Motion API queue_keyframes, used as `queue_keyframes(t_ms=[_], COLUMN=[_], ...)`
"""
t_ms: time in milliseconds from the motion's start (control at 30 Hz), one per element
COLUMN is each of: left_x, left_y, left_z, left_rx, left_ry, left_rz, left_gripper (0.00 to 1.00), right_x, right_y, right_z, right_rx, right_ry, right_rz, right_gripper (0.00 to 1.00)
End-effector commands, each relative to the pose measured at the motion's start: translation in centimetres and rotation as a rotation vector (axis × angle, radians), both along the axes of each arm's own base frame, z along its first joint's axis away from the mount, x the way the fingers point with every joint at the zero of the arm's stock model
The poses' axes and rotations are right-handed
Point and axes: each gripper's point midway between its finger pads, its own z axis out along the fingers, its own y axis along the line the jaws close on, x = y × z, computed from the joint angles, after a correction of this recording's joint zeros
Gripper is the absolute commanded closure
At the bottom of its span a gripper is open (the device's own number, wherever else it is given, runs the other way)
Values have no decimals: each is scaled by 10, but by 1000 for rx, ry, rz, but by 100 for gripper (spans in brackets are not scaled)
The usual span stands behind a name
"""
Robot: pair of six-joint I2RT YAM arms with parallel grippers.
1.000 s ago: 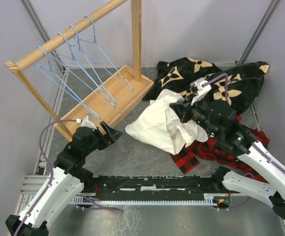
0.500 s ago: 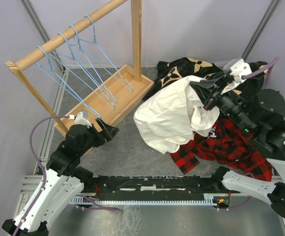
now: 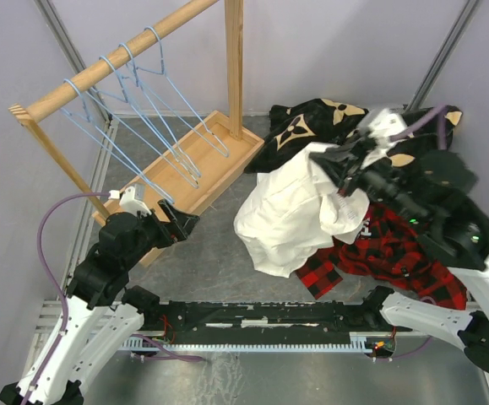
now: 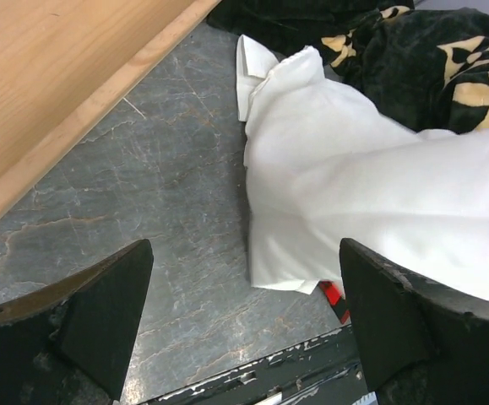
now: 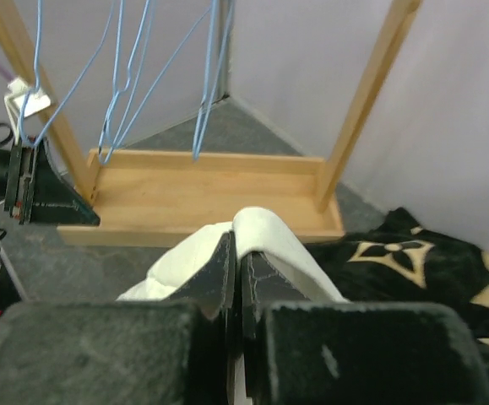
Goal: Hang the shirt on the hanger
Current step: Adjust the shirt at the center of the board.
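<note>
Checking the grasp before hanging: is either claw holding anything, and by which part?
The right claw is shut on a bunched fold of the shirt; which part cannot be told. The left claw is open, holding nothing.

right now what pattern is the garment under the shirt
Red-and-black plaid garment, clearest in the top external view.

Cream-white shirt (image 3: 286, 211), 4 light-blue hangers (image 3: 193, 112), red-and-black plaid garment (image 3: 388, 253), black tan-flowered blanket (image 3: 303, 126).
</note>
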Motion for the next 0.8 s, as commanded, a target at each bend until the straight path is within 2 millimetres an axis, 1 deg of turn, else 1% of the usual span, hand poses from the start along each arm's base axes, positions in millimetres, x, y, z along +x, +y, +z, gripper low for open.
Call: queue_keyframes(t_ms=[0, 67, 133, 167, 200, 267, 333, 367, 400, 467, 500, 567, 633, 700, 767], left_x=[0, 1, 1, 1, 1, 1, 2, 3, 3, 5, 6, 9, 10, 12, 13], left_y=[4, 3, 2, 2, 1, 1, 0, -1, -1, -2, -3, -4, -8, -13, -19], left_z=[13, 11, 10, 8, 7, 5, 1, -1, -3, -8, -12, -16, -22, -28, -34], left_rx=[41, 40, 37, 37, 35, 35, 36, 39, 40, 45, 48, 52, 49, 33, 17], left_ry=[-52, -45, -39, -35, -32, -25, -11, -2, 6, 25, 36, 50, 68, 81, 94], left_rz=[-15, -14, -16, -17, -19, -19, -19, -17, -20, -19, -17, -14, -26, -42, -57], left_gripper=[4, 4, 4, 4, 4, 4, 4, 4, 4, 4, 4, 4, 4, 7, 10], right_x=[1, -4, -14, -17, -23, -39, -62, -73, -79, -83, -82, -75, -61, -51, -49], right_y=[52, 72, 93, 102, 111, 130, 147, 151, 151, 141, 134, 115, 91, 63, 49], right_z=[-83, -130, -170, -189, -206, -240, -266, -276, -284, -290, -289, -279, -269, -264, -261], right_rx=[-49, -107, -149, -159, -165, -210, -299, -359, -410, -459, -462, -444, -436, -478, -518], right_ry=[159, 208, 246, 271, 301, 346, 360, 365, 371, 387, 387, 371, 347, 338, 340], right_rz=[134, 134, 139, 138, 143, 184, 266, 294, 306, 300, 280, 208, 93, -12, -44], right_gripper=[100, 100, 100, 98, 92, 75, 53, 41, 32, 26, 24, 18, 14, 14, 14])
